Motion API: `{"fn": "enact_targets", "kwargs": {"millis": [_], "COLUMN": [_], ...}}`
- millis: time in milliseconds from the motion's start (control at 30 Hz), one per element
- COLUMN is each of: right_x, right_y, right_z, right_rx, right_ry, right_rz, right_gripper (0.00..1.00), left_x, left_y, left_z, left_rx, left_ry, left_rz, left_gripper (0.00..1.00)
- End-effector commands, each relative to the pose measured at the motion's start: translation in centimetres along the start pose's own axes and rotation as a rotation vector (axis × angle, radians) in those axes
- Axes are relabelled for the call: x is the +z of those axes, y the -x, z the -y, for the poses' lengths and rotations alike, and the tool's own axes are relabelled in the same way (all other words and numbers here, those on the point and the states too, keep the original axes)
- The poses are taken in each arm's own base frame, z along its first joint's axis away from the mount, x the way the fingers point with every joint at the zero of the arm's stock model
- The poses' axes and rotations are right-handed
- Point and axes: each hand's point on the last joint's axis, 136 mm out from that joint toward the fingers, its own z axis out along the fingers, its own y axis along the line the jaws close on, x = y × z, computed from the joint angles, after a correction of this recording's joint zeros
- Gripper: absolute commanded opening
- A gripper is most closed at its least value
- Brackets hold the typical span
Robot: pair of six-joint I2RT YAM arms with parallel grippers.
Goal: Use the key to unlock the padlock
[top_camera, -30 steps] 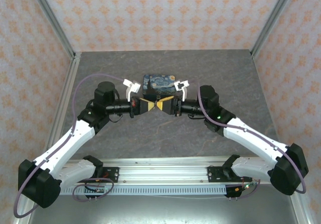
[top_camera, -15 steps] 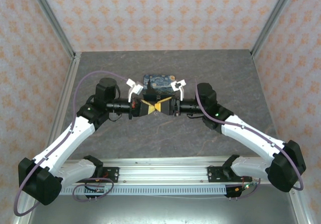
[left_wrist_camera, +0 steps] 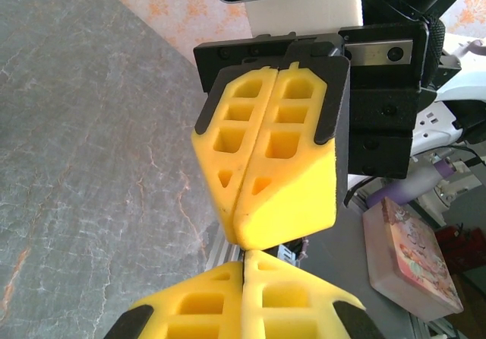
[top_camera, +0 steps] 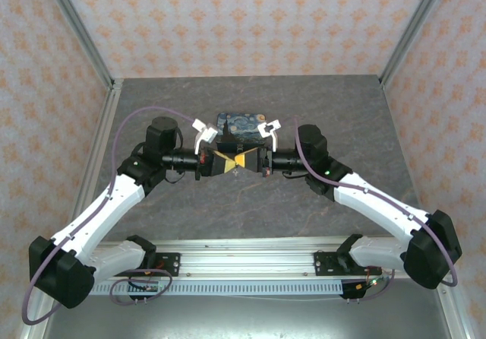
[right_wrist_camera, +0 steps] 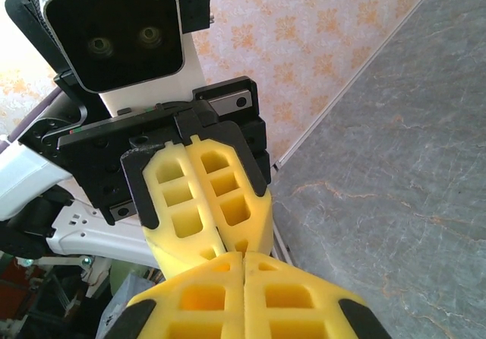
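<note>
Over the middle of the grey tabletop the two arms meet nose to nose. The left gripper reaches in from about 8 o'clock and the right gripper from about 4 o'clock, and their yellow fingertips touch or very nearly touch. Each gripper has its two fingers pressed flat together, with only a thin seam between them. I cannot tell what, if anything, is pinched inside either pair.

From the left wrist camera, a small dark piece peeks out right where the tips meet, on the 3 o'clock side. It is too small and too hidden for me to say whether it is the padlock or the key.

Just beyond the meeting point, at 12 o'clock, a swirly blue-and-yellow box lies flat on the tabletop.
</note>
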Motion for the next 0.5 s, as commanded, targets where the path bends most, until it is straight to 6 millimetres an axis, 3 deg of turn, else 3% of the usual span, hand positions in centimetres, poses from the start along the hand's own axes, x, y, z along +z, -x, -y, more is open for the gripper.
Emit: {"fn": "enact_targets", "kwargs": {"millis": [0,33,133,233,333,467], "right_x": [-0.1,-0.2,-0.9,-2.5,-3.4,-2.0], "right_y": [1.1,1.2,1.7,2.7,3.4,4.7], "right_z": [-1.1,-0.5,2.4,6.5,8.9,8.4], "right_rx": [-0.056,-0.057,-0.055,-0.045,-0.095,-0.15], "right_ry": [0.022,-0.019,-0.204,-0.456,-0.646,-0.625], "right_rz": [0.039,0.046,0.075,0.091,0.023,-0.049], "right_gripper": [0.0,0.0,0.0,0.0,0.0,0.0], "left_x": [-0.2,-0.3,-0.9,-2.3,-3.7,-4.8], "left_y": [1.0,1.2,2.0,2.3,1.2,-0.8], "left_z": [0.5,0.1,-2.0,-4.0,-5.8,-7.9], "left_rx": [0.004,-0.008,-0.091,-0.16,-0.206,-0.252], "left_ry": [0.011,0.034,0.156,0.311,0.445,0.549], "left_rz": [0.015,0.027,0.099,0.179,0.201,0.219], "left_gripper": [0.0,0.0,0.37,0.53,0.63,0.64]}}
